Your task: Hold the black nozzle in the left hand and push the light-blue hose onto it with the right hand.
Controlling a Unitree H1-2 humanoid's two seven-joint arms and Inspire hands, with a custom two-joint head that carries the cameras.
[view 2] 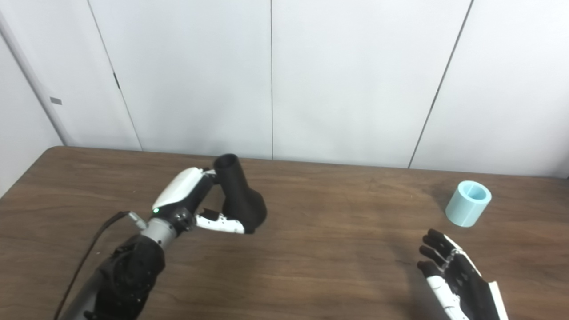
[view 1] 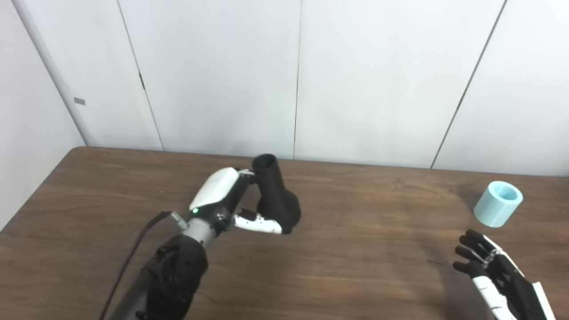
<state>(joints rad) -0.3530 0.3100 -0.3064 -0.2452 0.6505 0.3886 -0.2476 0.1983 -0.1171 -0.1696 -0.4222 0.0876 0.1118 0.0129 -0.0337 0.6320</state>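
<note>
Left hand (view 1: 233,202) had the black nozzle (view 1: 275,198) in its grip: fingers on the far-left side of the narrow neck, thumb under the wide base. Nozzle sat left of centre on the desk (view 1: 355,249), tilted, open narrow end pointing up and toward the far wall. Could not tell whether the base was resting on the wood or raised just off it.

Light-blue hose (view 1: 498,203), a short tube piece, stood far right on the desk, mouth turned up. Nothing touched it.

Right hand (view 1: 495,278) was at the near right edge, just near of the hose, fingers spread apart and holding nothing.

Judged stage: nozzle secured, hose not yet picked up.

Risks from here:
- Hose is round and standing on its end; a glancing touch from the fingers would likely tip it over or slide it away, toward the far right edge.
- A grasp too close to the hose's mouth would leave the fingers blocking the fit.
- Nozzle is held at a slant by a light pinch; a push off its axis could twist it in the left hand or jam the hose crooked.
</note>
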